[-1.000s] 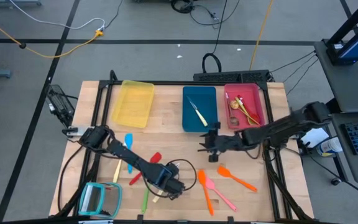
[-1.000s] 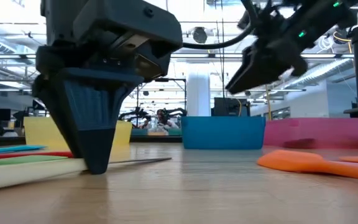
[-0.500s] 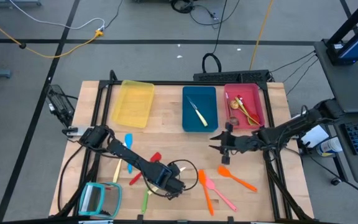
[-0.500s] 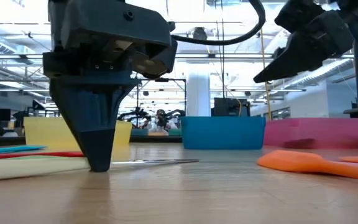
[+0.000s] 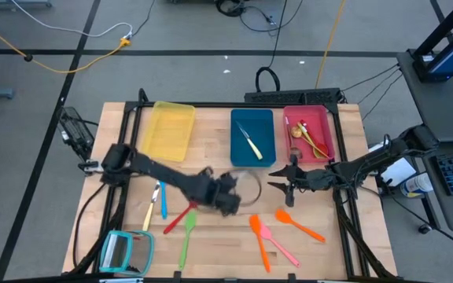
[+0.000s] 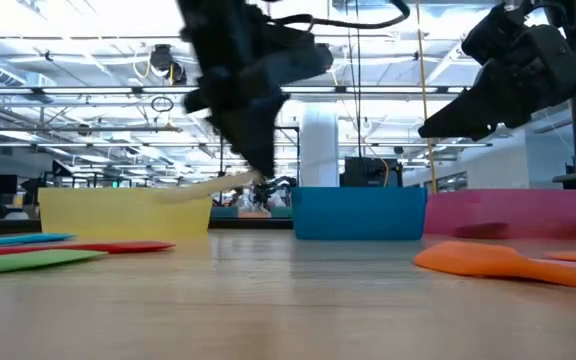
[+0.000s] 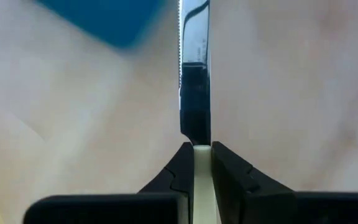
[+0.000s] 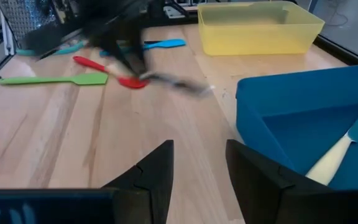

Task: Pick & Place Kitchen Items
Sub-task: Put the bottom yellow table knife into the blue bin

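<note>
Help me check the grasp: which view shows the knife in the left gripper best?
The left wrist view: the knife fills the middle, its pale handle pinched in the left gripper. The high view hides it under the arm; the low and right wrist views give motion-blurred streaks.

trays: 3 | arms: 2 | orange utensils: 2

Bare desk open between green spatula and orange spatula. Blocked mid-desk by left gripper lifted with knife clamped in its jaws. Narrow lane toward blue tray, flanked by right gripper, jaws parted.
</note>
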`<action>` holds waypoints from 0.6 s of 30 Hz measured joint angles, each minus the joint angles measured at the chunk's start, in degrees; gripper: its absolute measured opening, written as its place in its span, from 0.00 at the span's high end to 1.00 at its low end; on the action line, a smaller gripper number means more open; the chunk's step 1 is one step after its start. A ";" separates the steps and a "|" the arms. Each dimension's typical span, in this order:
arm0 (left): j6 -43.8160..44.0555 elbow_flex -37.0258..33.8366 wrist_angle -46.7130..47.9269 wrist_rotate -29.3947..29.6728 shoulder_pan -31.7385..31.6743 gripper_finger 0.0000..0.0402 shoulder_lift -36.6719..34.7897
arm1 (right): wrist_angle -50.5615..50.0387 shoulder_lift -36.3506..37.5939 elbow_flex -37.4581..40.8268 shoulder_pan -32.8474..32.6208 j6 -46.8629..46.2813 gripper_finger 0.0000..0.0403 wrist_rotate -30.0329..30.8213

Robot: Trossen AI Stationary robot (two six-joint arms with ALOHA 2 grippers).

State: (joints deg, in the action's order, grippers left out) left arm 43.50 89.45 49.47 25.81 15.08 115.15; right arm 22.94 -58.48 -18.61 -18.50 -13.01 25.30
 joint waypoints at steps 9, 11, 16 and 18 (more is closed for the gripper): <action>-16.02 0.13 -19.10 -0.93 -12.92 0.92 -2.89 | -0.25 0.00 0.00 0.02 0.87 0.66 0.07; -19.26 0.13 -24.71 -4.79 -15.48 0.92 -2.87 | -0.32 0.00 0.00 0.02 1.29 0.66 0.09; -21.58 0.24 -34.32 -12.46 -20.80 0.92 -2.06 | -0.52 -0.01 0.00 0.02 1.65 0.66 0.09; -21.85 0.28 -35.86 -12.77 -22.56 0.92 -1.86 | -0.57 -0.02 0.00 0.02 1.68 0.66 0.09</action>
State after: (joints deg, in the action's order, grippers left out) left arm 21.65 89.73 13.61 13.05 -7.47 113.30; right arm 22.37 -58.50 -18.61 -18.48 -11.33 25.39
